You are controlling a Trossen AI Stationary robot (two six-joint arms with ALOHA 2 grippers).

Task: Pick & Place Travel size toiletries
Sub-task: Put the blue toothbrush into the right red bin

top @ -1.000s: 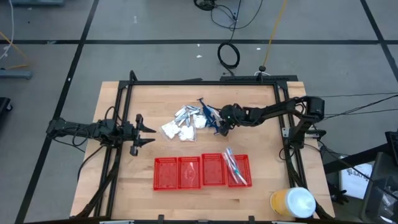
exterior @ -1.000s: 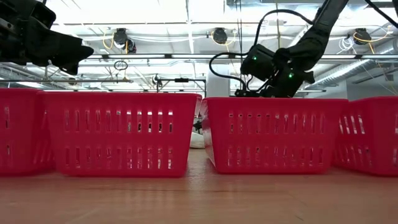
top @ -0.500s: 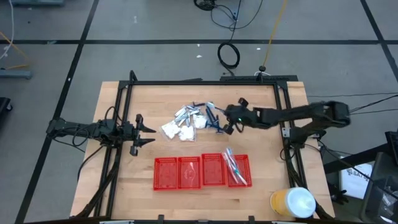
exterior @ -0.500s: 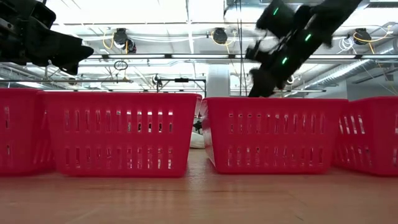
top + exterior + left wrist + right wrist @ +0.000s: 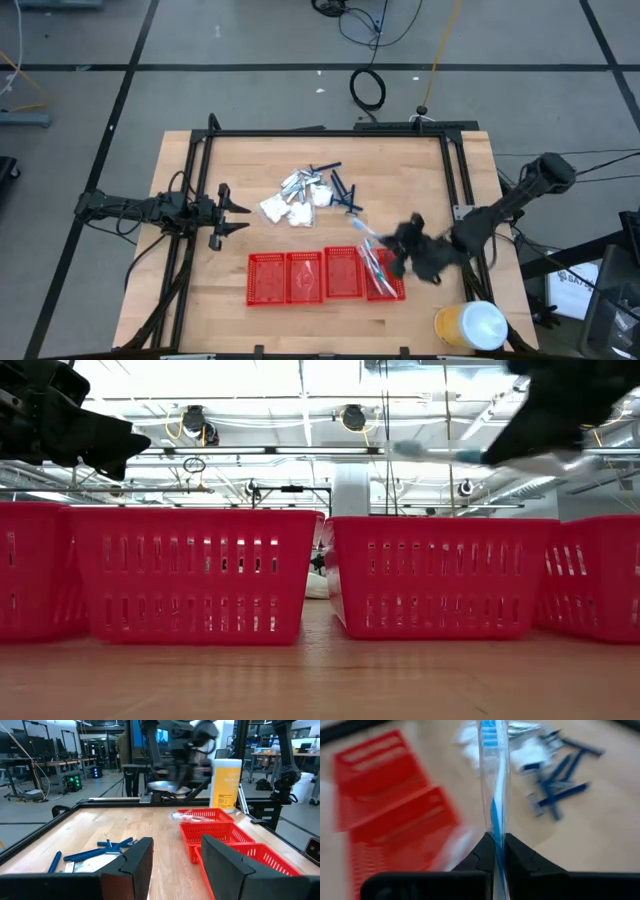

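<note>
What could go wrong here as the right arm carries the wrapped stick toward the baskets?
The right gripper pinches the clear-wrapped stick by one end only, so the long free end could swing or slip out. That end may catch the rim of the rightmost red basket, which already holds similar sticks. The left gripper waits far off, no threat.

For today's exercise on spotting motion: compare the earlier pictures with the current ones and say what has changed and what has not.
The right gripper left the pile at the table's middle and swung to the rightmost red basket. It closed on a clear-wrapped toothbrush and now carries it above that basket. The left gripper, the dark blue sticks, the white packets and the other baskets stayed put.
</note>
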